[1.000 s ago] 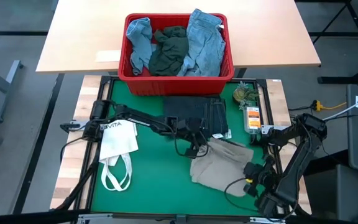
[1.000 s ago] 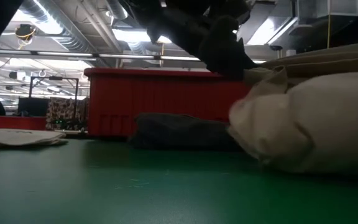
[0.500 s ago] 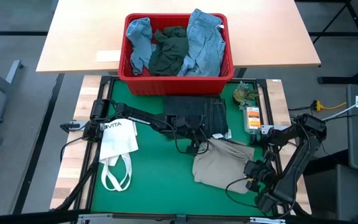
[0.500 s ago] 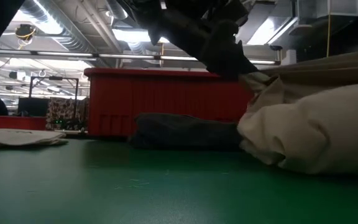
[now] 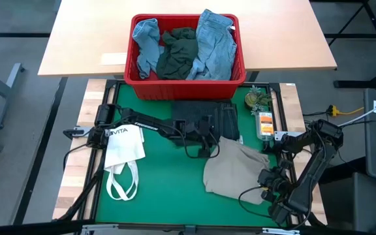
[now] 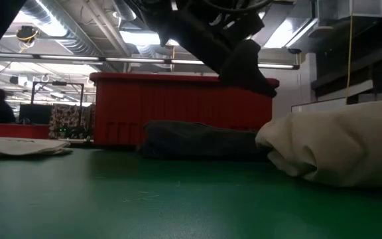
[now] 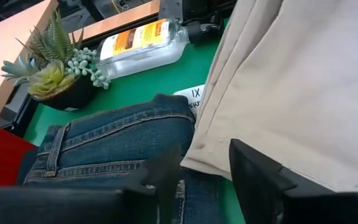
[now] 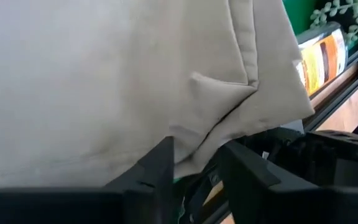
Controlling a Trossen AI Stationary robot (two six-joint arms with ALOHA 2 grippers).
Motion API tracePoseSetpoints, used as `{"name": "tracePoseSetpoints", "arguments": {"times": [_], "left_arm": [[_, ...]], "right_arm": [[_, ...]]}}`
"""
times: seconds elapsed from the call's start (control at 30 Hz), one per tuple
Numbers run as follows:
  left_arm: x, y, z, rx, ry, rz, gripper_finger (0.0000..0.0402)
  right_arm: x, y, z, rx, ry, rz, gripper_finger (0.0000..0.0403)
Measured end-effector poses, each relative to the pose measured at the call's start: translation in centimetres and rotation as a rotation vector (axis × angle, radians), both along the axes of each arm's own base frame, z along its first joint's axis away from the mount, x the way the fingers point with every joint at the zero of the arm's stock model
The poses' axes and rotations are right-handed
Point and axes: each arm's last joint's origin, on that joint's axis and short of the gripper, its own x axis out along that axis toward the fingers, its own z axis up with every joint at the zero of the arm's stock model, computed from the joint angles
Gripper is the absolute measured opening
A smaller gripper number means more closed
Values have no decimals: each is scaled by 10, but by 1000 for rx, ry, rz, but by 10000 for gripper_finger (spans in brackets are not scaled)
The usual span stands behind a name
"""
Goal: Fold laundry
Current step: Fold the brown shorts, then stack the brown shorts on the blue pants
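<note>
Clearly limp and light, the beige cotton garment [image 5: 234, 173] lies released between the spread-fingered left gripper [image 5: 207, 145] and right gripper [image 5: 271, 181], so hem corners offer the best hold.

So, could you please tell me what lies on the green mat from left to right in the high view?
White tote bag → folded dark jeans → beige garment → clear bottle with orange label.
</note>
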Motion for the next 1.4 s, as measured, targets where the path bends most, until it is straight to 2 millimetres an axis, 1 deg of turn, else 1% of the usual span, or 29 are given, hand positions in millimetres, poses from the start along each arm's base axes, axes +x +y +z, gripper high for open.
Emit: {"name": "tracePoseSetpoints", "arguments": {"times": [0.1,0.27,0.4,0.5,0.63,0.7,0.8,0.97,1.03,1.1,1.23,1.33,1.4], "left_arm": [[0,-7,0,-24,0,-47,148],[-1,-29,0,-118,7,-228,151],[-3,-50,0,-184,16,-321,151],[-5,-65,-1,-210,30,-383,151],[-10,-82,-4,-222,75,-431,151],[-13,-89,-5,-222,92,-445,151],[-13,-96,-11,-221,107,-459,151],[-11,-106,-35,-211,154,-461,151],[-9,-108,-42,-198,154,-450,151],[-8,-109,-50,-189,171,-437,151],[-7,-109,-62,-184,198,-428,151],[-7,-109,-68,-184,215,-426,151],[-8,-109,-70,-183,243,-423,151]], "right_arm": [[0,0,0,6,14,-3,159],[-1,0,0,15,68,53,194],[-2,1,0,31,113,67,201],[-2,1,-1,83,222,69,202],[1,-1,0,208,423,58,202],[6,-3,-1,234,444,58,202],[15,-6,-2,243,418,94,202],[27,-8,4,287,416,143,202],[30,-6,9,277,371,165,202],[37,-4,11,248,265,210,202],[51,7,7,244,11,297,202],[58,15,-3,295,-42,348,202],[60,19,-16,299,-44,353,202]]}}
